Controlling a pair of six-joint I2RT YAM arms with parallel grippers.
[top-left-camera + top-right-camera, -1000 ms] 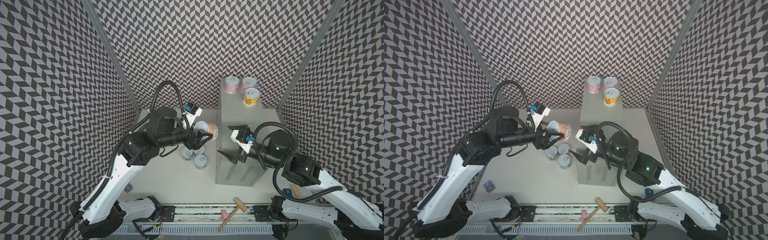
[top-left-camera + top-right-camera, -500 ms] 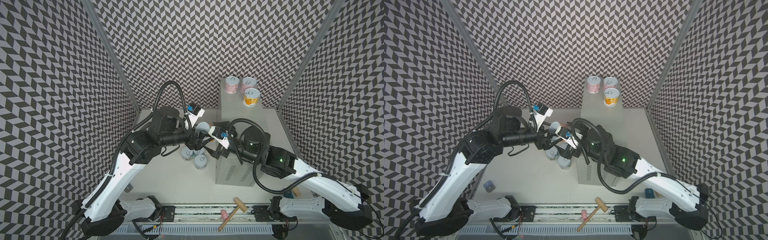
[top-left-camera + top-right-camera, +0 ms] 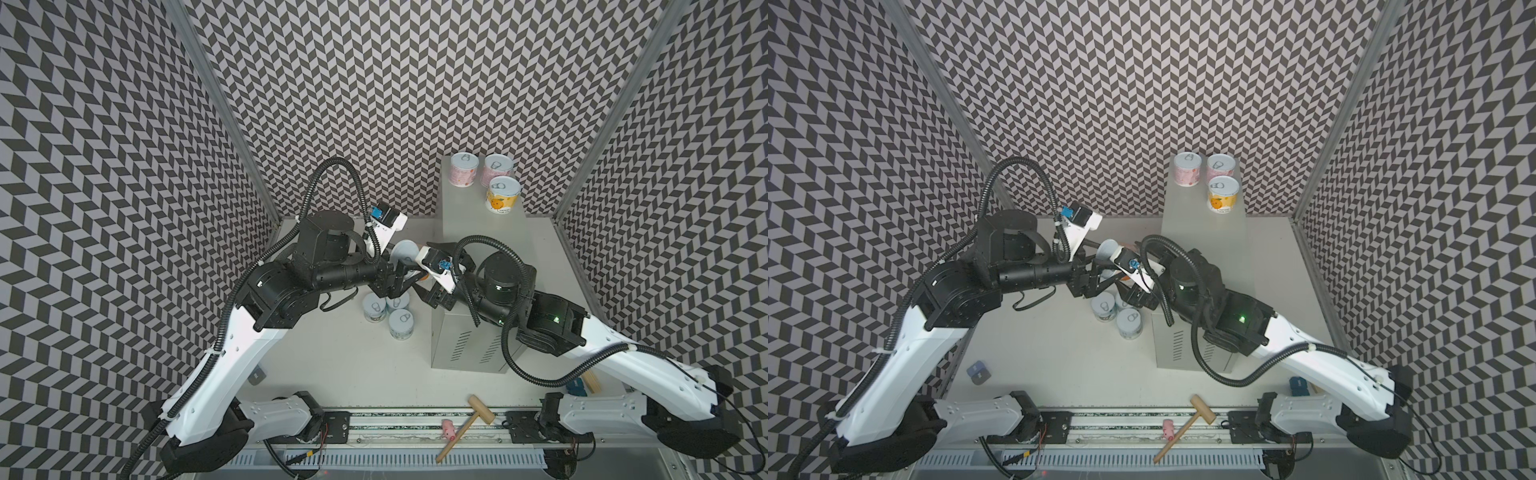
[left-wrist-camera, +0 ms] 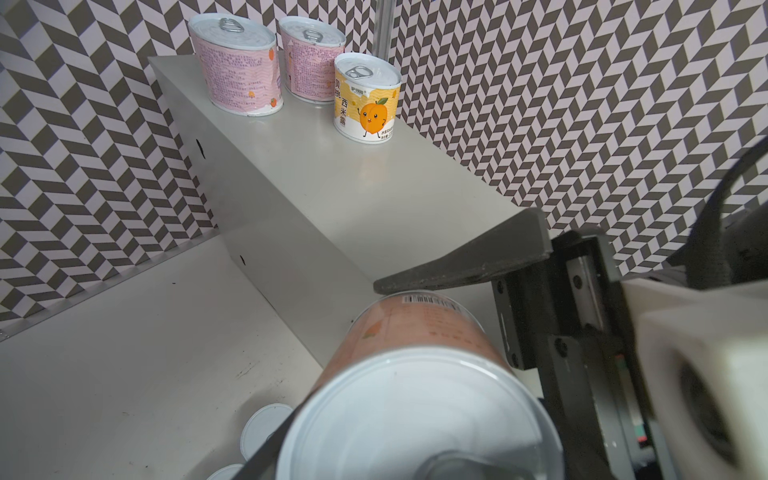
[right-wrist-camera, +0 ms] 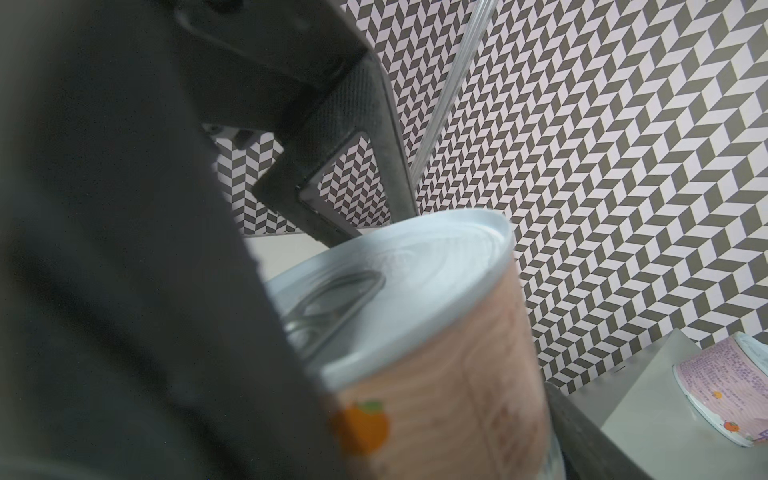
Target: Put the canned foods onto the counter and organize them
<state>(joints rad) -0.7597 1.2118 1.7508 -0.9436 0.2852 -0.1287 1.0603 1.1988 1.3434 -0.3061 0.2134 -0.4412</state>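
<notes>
Mid-air between both arms in a top view: peach-pink cylindrical metal can (image 3: 405, 250), on its side, long axis pointing at right jaws, beside tall light-grey metal table (image 3: 478, 224). Left wrist: left jaws clamped near pull-tab lid end. Right wrist: right jaws straddling base end; gripping or not, cannot tell.
</notes>
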